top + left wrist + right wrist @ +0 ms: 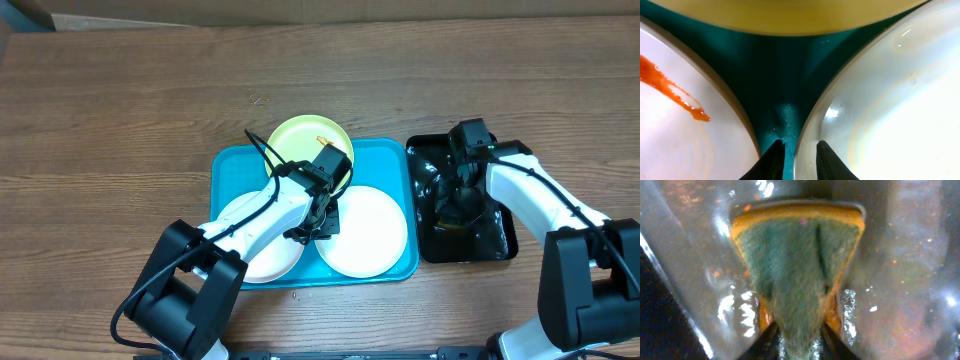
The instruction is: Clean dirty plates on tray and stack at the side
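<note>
Three plates lie on the turquoise tray: a yellow-green plate at the back, a white plate front left and a white plate front right. The left wrist view shows a red-orange smear on the left white plate. My left gripper is low between the plates. Its fingers stand narrowly apart astride the right plate's rim, one fingertip over bare tray. My right gripper pinches a green-and-orange sponge.
A smaller black tray, wet and glossy, sits right of the turquoise one; the right gripper and sponge are inside it. Brown wooden table surrounds both trays.
</note>
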Robot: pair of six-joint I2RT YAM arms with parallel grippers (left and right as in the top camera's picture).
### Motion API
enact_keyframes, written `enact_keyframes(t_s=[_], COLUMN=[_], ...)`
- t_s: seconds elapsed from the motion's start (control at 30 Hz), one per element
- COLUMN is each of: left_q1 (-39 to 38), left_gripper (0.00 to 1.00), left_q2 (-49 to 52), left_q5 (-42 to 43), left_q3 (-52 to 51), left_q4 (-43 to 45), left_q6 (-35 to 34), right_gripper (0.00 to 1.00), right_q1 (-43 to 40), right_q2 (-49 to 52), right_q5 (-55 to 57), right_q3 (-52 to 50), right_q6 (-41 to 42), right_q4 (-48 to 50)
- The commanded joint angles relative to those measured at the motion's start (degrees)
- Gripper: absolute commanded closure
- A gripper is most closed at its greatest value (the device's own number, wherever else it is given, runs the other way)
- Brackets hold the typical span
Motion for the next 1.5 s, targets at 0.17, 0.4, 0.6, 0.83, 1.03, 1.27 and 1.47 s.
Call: enact_keyframes(t_s=[0.17, 0.4, 0.6, 0.83, 1.03, 1.27, 1.47], left_q1=[0.2, 0.2, -0.1, -0.3, -0.3, -0.3, -0.9], left_gripper=[0.75, 0.74, 0.74, 0.7, 0.7, 0.76, 0.77], left_q2=[0.4, 0.4, 0.4, 0.4, 0.4, 0.4, 0.4], left_q5=[-0.1, -0.1, 0.7, 0.7, 0.7, 1.6, 3.4], left_q3=[0.7, 0.7, 0.7, 0.7, 0.7, 0.7, 0.7], left_q4=[-0.2, -0.2, -0.1, -0.1, -0.2, 0.0, 1.6], left_q6=[0.7, 0.7, 0.4, 0.5, 0.5, 0.5, 0.5], right_gripper=[0.6, 0.47, 0.46, 0.72, 0.71, 0.66, 0.55], right_q1=[-1.1, -1.8, -1.7, -1.9, -2.2, -3.4, -4.7], right_q2=[-0.3, -0.2, -0.2, -0.3, -0.3, -0.3, -0.3], right_q5=[0.1, 0.1, 0.1, 5.6, 10.3, 9.6, 4.2], right_q3=[0.7, 4.3, 0.1, -4.1, -3.9, -1.2, 4.7], right_q6=[0.2, 0.2, 0.3, 0.3, 2.6, 2.8, 2.4], right_q4=[0.4, 1.8, 7.3, 9.2, 7.5, 5.0, -0.1])
